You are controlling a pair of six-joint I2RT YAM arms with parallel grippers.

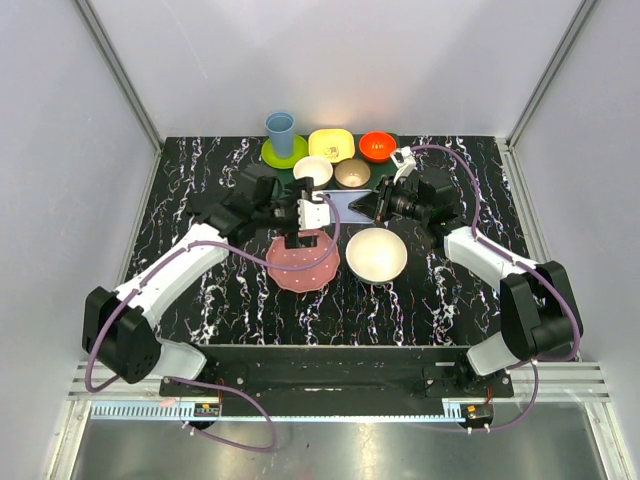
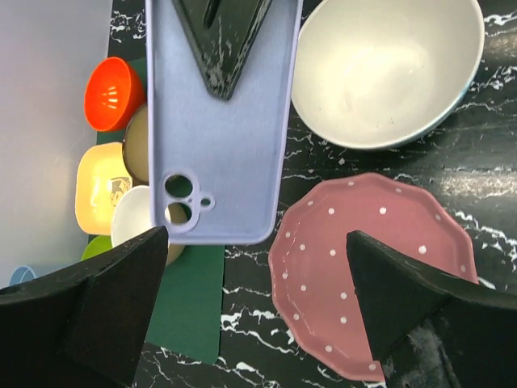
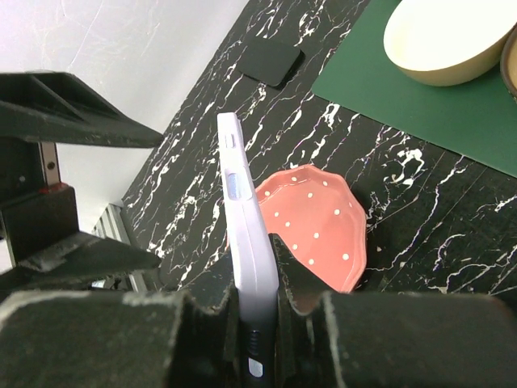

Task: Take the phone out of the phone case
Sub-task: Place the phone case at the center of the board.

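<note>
The phone case [image 2: 218,145] is held off the desk [image 2: 485,162], between the two arms, pale lavender inside towards the left wrist camera and camera cutouts at its free end. The phone is not inside it. The right gripper [image 3: 257,283] is clamped on the case's other end, one dark finger [image 2: 222,40] pressed flat against the inside. From the right wrist the case shows edge-on, pinched between the two fingers. The left gripper [image 2: 257,242] stands wide apart facing the free end, touching nothing.

Below the case lie a pink dotted plate [image 2: 371,267] and a white bowl [image 2: 388,65]. An orange bowl [image 2: 113,93] and a yellow dish [image 2: 101,190] sit farther back on a green mat [image 2: 190,299].
</note>
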